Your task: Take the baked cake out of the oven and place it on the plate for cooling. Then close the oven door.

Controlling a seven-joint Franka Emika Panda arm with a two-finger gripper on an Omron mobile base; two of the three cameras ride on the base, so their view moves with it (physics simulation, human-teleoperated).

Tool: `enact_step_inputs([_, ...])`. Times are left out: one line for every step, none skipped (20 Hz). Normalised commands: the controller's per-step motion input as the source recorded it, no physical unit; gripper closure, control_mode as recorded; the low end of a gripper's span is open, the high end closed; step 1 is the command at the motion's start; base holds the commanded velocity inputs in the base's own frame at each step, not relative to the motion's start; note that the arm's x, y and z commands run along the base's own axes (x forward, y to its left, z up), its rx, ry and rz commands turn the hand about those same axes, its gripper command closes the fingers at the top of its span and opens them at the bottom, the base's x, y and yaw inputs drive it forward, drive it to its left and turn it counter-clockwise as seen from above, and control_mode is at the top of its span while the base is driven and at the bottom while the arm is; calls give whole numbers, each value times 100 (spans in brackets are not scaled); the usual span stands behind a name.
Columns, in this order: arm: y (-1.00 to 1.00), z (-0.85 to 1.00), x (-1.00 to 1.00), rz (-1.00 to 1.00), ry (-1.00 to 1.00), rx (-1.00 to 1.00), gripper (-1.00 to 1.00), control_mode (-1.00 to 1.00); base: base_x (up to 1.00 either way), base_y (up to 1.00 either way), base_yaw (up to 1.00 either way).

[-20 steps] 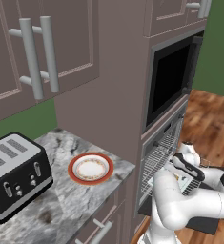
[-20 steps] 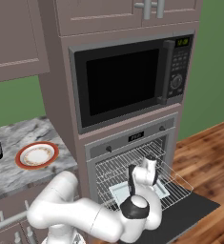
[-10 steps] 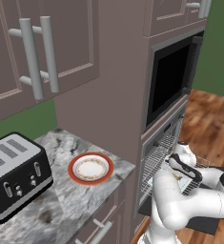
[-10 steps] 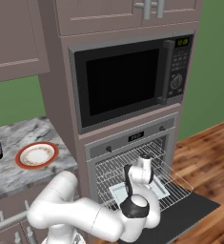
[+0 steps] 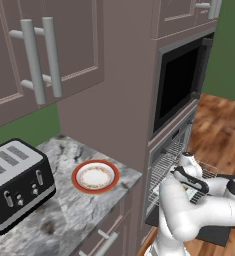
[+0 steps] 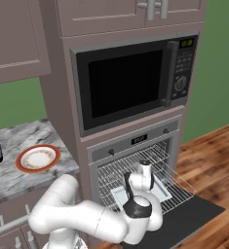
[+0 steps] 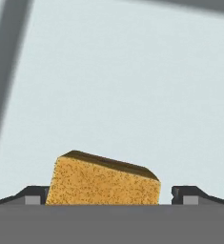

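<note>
The baked cake (image 7: 104, 178), a small golden-brown block with a darker top, lies on a pale baking tray (image 7: 132, 86). My gripper (image 7: 112, 196) is open and straddles the cake, one fingertip (image 7: 35, 194) at each side of it. The oven (image 6: 135, 141) stands open with a wire rack (image 6: 177, 187) pulled out. My hand (image 6: 143, 176) hangs low over the tray (image 6: 120, 195) on that rack. The oven door (image 6: 191, 219) lies flat, folded down in front. The plate (image 6: 38, 158), white with an orange-red rim, sits on the counter to the left, also visible as plate (image 5: 95, 176).
A black-windowed microwave (image 6: 130, 82) is built in above the oven. A dark toaster (image 5: 16, 185) stands on the marble counter (image 5: 64, 215) left of the plate. Cabinets with bar handles (image 5: 39, 60) hang overhead. Wooden floor (image 6: 218, 155) lies to the right.
The hand has barely shifted over the tray. The jaws stand as wide as before.
</note>
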Motion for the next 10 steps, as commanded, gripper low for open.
enact_step_inputs([-7, -54, 18, 0, 0, 0, -100, -100, 0, 0, 0])
enact_step_inputs([-2, -49, 16, 0, 0, 0, -100, -100, 0, 0, 0])
enact_step_inputs([0, -47, 16, 0, 0, 0, -100, -100, 0, 0, 0])
enact_step_inputs([0, -44, 15, 0, 0, 0, 100, -100, 0, 0, 0])
enact_step_inputs([0, -44, 12, 0, 0, 0, 100, -100, 0, 0, 0])
enact_step_inputs([0, -43, 0, 0, 0, 0, 100, -100, 0, 0, 0])
enact_step_inputs([-7, -41, 0, 0, -2, 0, 100, -100, 0, 0, 0])
enact_step_inputs([-19, -40, -6, 0, -7, 0, 100, -100, 0, 0, 0])
enact_step_inputs([-39, -39, -21, 0, -8, 0, 100, -100, 0, 0, 0])
enact_step_inputs([-47, -39, -31, 0, -15, 0, 100, -100, 0, 0, 0])
